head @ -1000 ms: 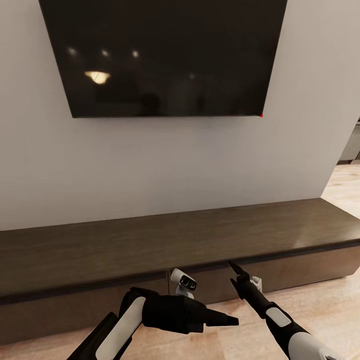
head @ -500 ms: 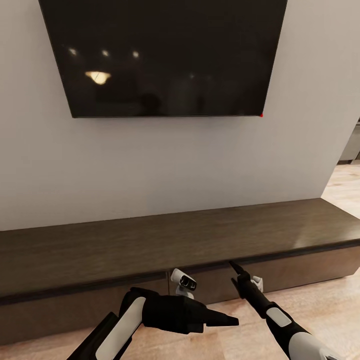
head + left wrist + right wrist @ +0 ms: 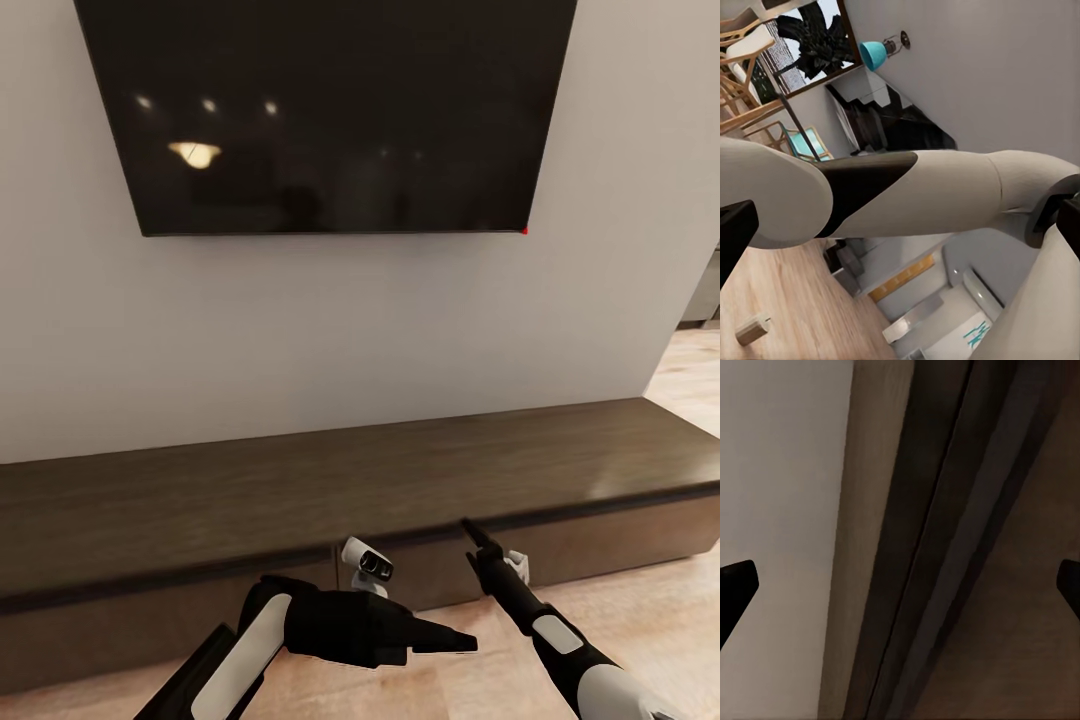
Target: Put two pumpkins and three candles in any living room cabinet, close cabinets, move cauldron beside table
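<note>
The long dark-brown cabinet [image 3: 300, 490] runs along the wall under the television, with its drawer fronts [image 3: 610, 545] shut. My right gripper [image 3: 466, 526] points at the seam between the cabinet top and a drawer front. In the right wrist view its fingertips [image 3: 736, 585] stand wide apart, open and empty, facing that seam [image 3: 945, 547]. My left gripper [image 3: 455, 638] hovers low over the floor in front of the cabinet, open and holding nothing. In the left wrist view my right forearm [image 3: 907, 195] crosses close in front, and a small cream-beige object [image 3: 754, 328], perhaps a candle, lies on the floor.
A black television [image 3: 330, 110] hangs on the pale wall above the cabinet. Light wood floor [image 3: 660, 610] lies in front and continues past the cabinet's right end. The left wrist view catches wooden chairs [image 3: 750, 82] and a teal lamp [image 3: 874, 52] farther off.
The head view has shifted very slightly. Both grippers stay almost where they were, the right one still at the drawer seam.
</note>
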You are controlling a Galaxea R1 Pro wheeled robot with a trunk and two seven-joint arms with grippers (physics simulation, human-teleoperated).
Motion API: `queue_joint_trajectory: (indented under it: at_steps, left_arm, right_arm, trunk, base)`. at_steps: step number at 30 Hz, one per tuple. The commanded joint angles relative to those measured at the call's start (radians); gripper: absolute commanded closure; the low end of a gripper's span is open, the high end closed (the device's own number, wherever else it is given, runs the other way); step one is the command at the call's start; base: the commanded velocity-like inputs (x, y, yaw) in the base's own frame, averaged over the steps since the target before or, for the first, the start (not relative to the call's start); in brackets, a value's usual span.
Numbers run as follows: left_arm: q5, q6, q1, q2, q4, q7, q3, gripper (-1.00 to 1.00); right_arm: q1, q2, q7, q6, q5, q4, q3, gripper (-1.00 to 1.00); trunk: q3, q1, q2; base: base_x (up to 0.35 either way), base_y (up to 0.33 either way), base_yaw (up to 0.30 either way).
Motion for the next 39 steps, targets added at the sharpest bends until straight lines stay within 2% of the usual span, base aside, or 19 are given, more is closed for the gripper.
queue_joint_trajectory:
  at_steps: [1, 14, 18, 23, 29, 39]
  left_arm:
    - [0.003, 0.004, -0.001, 0.001, 0.000, -0.001, -0.001, -1.00]
    - [0.004, 0.003, -0.001, 0.001, 0.000, -0.002, -0.001, -1.00]
    - [0.005, 0.003, -0.001, 0.001, 0.000, -0.002, -0.001, -1.00]
    - [0.005, 0.004, -0.001, 0.001, 0.000, -0.002, -0.001, -1.00]
    - [0.005, 0.003, -0.001, 0.001, 0.000, -0.002, -0.001, -1.00]
    - [0.005, 0.003, -0.001, 0.001, 0.001, -0.002, -0.001, -1.00]
  right_arm:
    - [0.000, 0.000, 0.002, 0.009, -0.009, 0.000, 0.000, -1.00]
    - [0.000, -0.001, 0.003, 0.009, -0.009, 0.000, 0.000, -1.00]
    - [0.000, -0.002, 0.006, 0.009, -0.008, 0.000, 0.000, -1.00]
    - [0.000, -0.001, 0.007, 0.009, -0.007, -0.001, 0.000, -1.00]
    - [0.000, 0.000, 0.008, 0.010, -0.007, -0.001, 0.000, -1.00]
    - [0.000, -0.001, 0.060, 0.011, 0.001, -0.001, 0.001, -1.00]
  trunk:
    - [-0.001, 0.000, 0.000]
    - [-0.001, 0.000, 0.000]
    - [-0.016, 0.002, -0.001]
    - [-0.016, 0.002, -0.001]
    - [-0.040, 0.005, -0.003]
    - [-0.040, 0.005, -0.003]
  base:
    - [0.203, 0.000, 0.000]
    - [0.031, 0.000, 0.000]
    - [0.000, 0.000, 0.000]
    - [0.000, 0.000, 0.000]
    - [0.000, 0.000, 0.000]
    - [0.000, 0.000, 0.000]
